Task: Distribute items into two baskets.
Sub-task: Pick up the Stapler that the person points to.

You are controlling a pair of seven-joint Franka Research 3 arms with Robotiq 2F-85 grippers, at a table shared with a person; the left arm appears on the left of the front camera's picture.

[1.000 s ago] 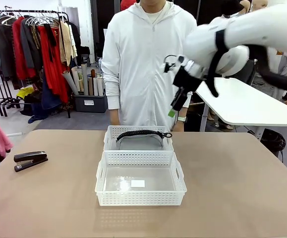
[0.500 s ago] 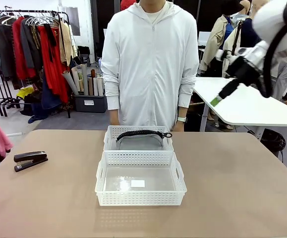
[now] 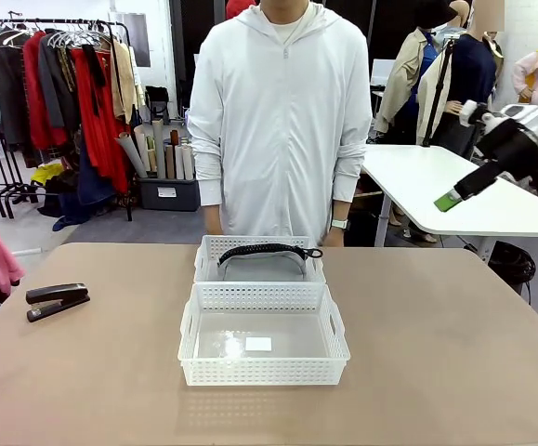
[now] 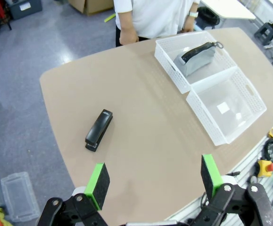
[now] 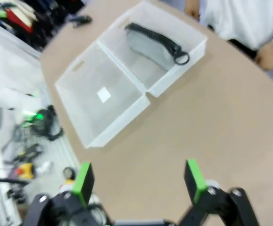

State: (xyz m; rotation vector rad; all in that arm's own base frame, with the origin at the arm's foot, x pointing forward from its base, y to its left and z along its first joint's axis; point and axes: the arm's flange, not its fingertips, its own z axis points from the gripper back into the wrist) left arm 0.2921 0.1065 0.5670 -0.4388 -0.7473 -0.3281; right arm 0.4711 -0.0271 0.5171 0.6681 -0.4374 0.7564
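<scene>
Stapler point(image 4: 99, 130) lay on table point(image 3: 436, 353) at robot's left, well apart from empty near basket point(image 3: 264, 372). Its long axis slanted across the pad line of left gripper point(image 4: 153, 180), and left arm judged nearer. Pouch point(image 3: 261, 263) sat in far basket point(image 3: 208, 249). Left gripper and right gripper point(image 5: 138, 180) both spread, holding nothing.

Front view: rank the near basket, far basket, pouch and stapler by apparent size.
1. near basket
2. far basket: looks smaller, but it is farther from the camera, so the two may match
3. grey pouch, partly hidden inside the far basket
4. stapler
</scene>
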